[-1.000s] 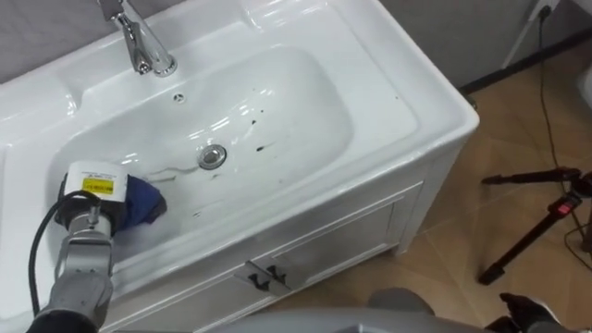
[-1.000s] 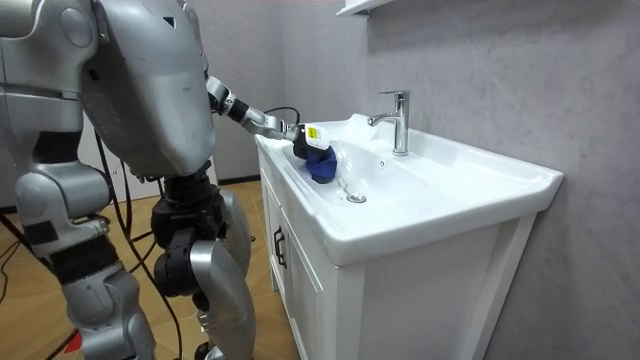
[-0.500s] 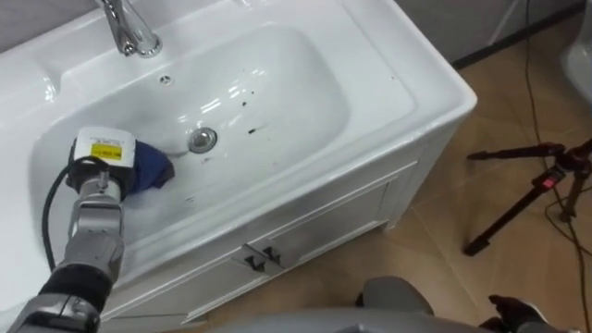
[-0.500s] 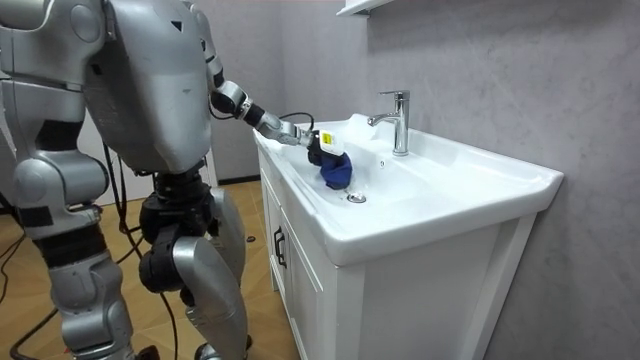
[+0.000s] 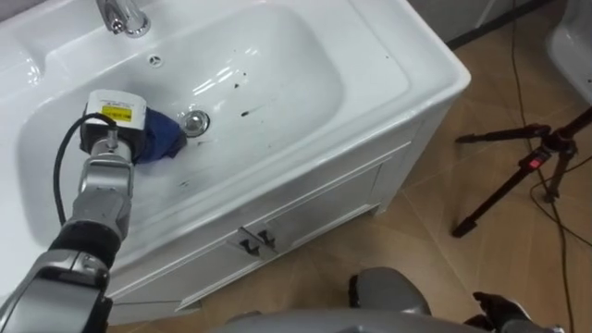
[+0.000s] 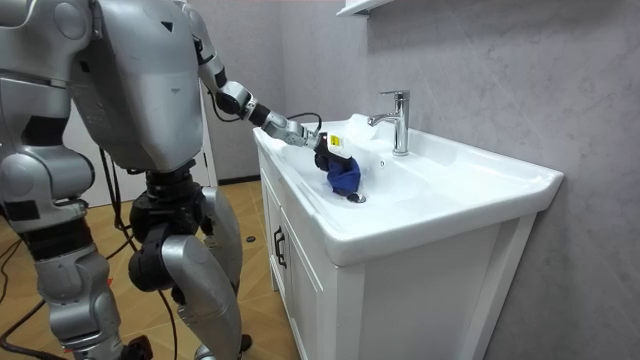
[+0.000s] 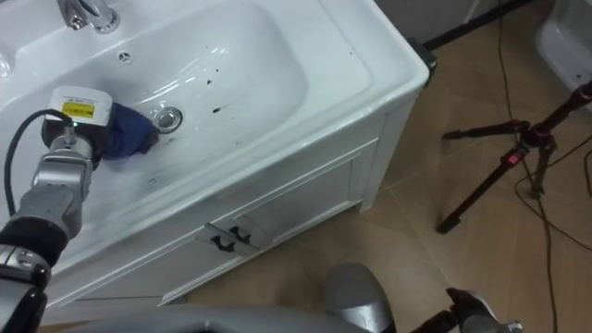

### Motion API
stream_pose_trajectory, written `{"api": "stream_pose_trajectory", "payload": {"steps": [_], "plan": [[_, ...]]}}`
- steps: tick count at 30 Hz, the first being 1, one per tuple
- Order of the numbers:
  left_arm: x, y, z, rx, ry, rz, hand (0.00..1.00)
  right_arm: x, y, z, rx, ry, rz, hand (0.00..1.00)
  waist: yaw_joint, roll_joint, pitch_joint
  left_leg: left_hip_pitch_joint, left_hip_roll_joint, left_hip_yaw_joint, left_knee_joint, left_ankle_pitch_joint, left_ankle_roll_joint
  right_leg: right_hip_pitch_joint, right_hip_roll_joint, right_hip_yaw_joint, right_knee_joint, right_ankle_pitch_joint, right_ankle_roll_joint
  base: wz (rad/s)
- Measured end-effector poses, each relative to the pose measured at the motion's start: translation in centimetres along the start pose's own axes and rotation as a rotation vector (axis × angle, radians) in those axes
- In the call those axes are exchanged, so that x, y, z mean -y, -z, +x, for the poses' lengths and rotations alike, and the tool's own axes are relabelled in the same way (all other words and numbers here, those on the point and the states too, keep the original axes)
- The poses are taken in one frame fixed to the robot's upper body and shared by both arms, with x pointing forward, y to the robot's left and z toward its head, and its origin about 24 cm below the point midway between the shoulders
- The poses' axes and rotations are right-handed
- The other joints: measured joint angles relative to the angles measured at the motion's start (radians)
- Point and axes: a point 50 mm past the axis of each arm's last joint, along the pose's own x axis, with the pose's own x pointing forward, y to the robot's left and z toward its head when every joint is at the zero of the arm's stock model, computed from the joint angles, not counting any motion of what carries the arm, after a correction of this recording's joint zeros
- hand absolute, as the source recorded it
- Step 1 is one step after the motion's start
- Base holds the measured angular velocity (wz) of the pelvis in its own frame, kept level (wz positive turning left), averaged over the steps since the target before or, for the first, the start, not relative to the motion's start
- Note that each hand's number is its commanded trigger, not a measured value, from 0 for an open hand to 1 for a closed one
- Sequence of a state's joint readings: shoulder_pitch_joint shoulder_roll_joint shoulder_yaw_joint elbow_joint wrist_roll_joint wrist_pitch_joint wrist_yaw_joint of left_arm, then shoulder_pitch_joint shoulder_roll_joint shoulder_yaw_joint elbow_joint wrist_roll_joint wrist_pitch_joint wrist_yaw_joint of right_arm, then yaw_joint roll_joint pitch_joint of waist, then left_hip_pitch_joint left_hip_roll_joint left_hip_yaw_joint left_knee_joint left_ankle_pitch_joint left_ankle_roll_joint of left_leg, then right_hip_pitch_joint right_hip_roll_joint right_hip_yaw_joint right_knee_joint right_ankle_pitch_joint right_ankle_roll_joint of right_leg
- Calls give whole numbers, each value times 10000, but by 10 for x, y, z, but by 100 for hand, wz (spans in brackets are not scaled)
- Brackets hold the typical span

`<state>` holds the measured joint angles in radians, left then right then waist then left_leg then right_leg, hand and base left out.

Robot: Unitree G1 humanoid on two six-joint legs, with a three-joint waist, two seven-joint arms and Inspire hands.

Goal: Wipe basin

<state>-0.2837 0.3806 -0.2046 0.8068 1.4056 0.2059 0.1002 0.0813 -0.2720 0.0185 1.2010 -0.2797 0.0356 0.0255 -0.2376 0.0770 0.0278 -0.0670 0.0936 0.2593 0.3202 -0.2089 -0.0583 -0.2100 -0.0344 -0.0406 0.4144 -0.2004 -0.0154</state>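
Left hand (image 5: 109, 125) is moving in the basin (image 5: 305, 46) with the blue cloth (image 5: 162, 141); its fingers seem tucked beneath, so I cannot tell how they are set. The cloth lies just beside the drain (image 5: 195, 121). Dark specks (image 5: 245, 113) dot the bowl further right, and a tripod (image 5: 518, 176) stands on the floor.

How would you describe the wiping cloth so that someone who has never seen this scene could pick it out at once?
Look into the white basin on the cabinet, in front of the tap. Just left of the round metal drain, the robot's left hand is on a bunched cloth; its deep blue stands alone against the white bowl.
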Motion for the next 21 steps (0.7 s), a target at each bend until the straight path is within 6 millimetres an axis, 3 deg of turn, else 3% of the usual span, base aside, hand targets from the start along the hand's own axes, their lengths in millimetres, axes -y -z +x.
{"api": "stream_pose_trajectory", "payload": {"steps": [5,7,11,21], "plan": [[-5,-17,0,439,-86,-698,100,0,-3,0,116,12,41,0,-48,-90,58,86,1,21,23,-21,36,21,27,89,47,15,-3,-6],[-10,-23,0,583,-222,-944,100,0,-4,0,151,-8,2,0,-44,-49,29,86,7,112,19,-42,70,-13,33,119,61,10,39,-2],[-19,-38,-2,1057,-444,-1313,100,0,-6,0,219,-74,-104,0,-68,-139,65,109,-16,213,23,-90,142,5,16,186,77,52,76,-2],[-38,-78,-11,2294,-704,-2538,100,-13,0,-1,127,-447,-791,0,-104,-230,41,390,-32,269,-25,-223,220,307,14,244,-77,113,162,-1]]}}
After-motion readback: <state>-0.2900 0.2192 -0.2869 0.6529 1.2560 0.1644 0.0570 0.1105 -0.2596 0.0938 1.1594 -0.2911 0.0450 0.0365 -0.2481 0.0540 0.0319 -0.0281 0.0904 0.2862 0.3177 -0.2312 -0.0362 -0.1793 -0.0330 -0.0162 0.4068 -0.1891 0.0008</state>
